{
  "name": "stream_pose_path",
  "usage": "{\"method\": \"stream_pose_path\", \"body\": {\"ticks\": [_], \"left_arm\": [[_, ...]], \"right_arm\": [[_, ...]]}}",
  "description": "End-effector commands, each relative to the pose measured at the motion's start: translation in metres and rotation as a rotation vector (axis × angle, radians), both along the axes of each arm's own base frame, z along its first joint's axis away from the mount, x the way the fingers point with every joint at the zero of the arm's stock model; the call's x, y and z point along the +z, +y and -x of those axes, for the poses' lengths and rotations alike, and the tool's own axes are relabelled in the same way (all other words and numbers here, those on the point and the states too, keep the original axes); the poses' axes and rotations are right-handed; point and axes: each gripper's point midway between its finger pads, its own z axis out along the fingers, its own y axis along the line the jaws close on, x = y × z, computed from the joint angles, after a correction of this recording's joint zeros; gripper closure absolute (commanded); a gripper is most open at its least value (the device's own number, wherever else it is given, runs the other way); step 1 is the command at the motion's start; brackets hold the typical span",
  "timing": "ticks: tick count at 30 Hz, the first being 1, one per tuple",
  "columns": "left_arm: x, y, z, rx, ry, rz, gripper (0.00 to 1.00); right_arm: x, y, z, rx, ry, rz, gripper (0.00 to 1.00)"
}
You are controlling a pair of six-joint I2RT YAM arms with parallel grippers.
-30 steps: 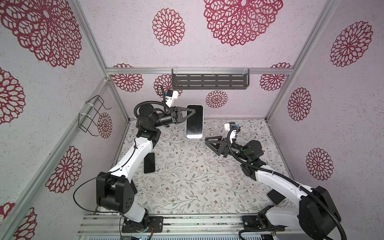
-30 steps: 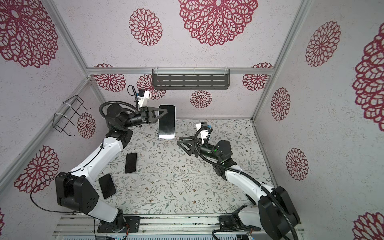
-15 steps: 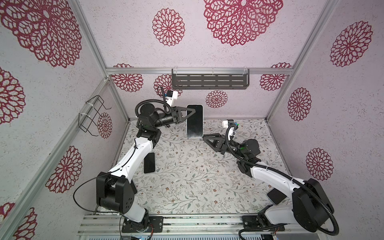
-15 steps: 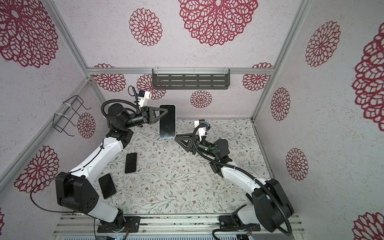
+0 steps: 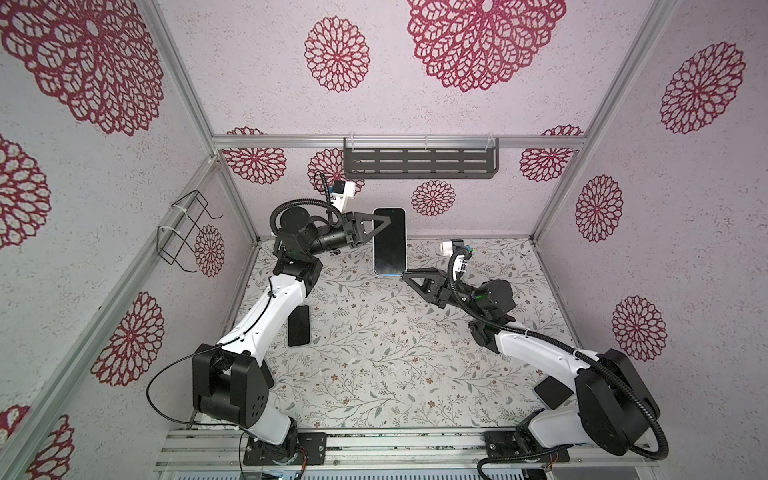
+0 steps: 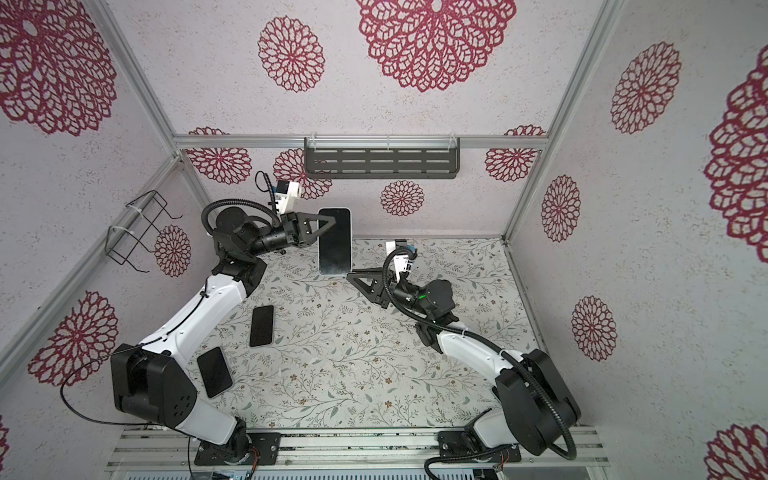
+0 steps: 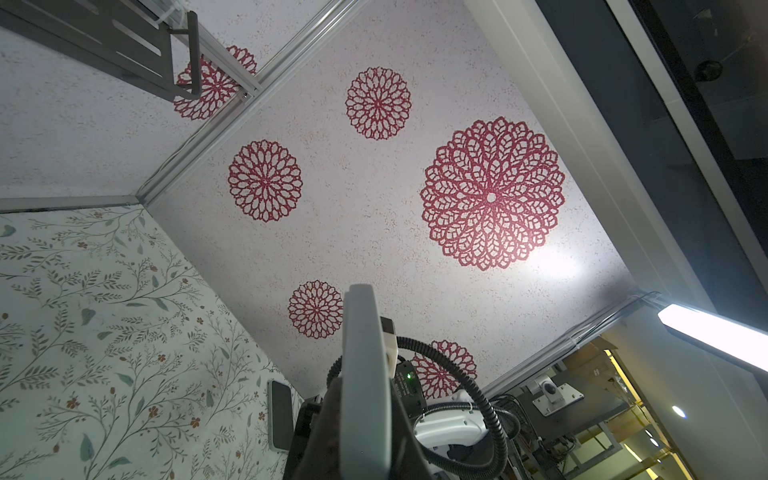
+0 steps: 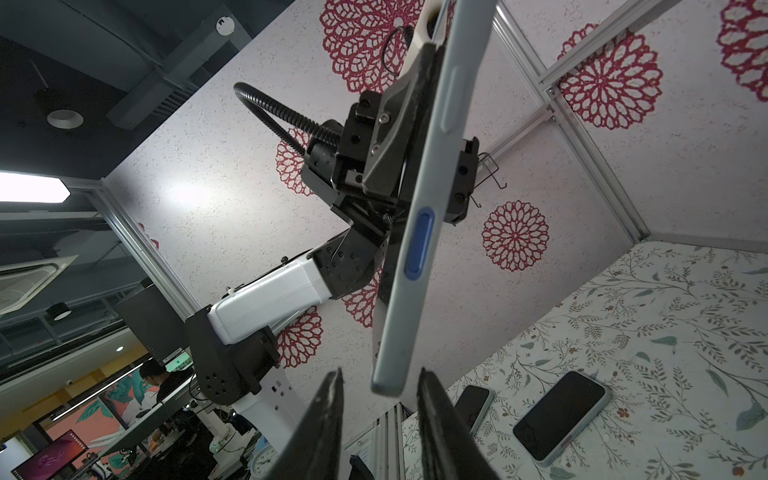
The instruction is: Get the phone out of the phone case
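The left end effector (image 5: 383, 226) pinches the phone (image 5: 390, 245), which sits in its pale blue phone case (image 5: 388, 273), gripping one long edge near the far end and holding it in the air above the table (image 5: 374, 353). The dark screen faces up, and the long axis runs from the back wall toward the near side. The right end effector (image 5: 408, 275) is at the near end's corner. Its fingers (image 8: 328, 415) are spread, one on each side of the case, with gaps showing.
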Motion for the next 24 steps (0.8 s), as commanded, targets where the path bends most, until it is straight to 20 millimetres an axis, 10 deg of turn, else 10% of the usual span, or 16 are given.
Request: {"method": "stream_pose_path", "body": {"ticks": [1,24], "left_arm": [[0.025,0.002,0.011,0.007,-0.084,0.035,1.0],[0.026,-0.008,0.009,-0.029,-0.015,0.121,1.0]], "right_arm": [[0.032,-0.006,0.008,-0.005,-0.084,-0.08,0.69],[0.049,-0.013,0.014,0.018,-0.174,-0.169,1.0]]}}
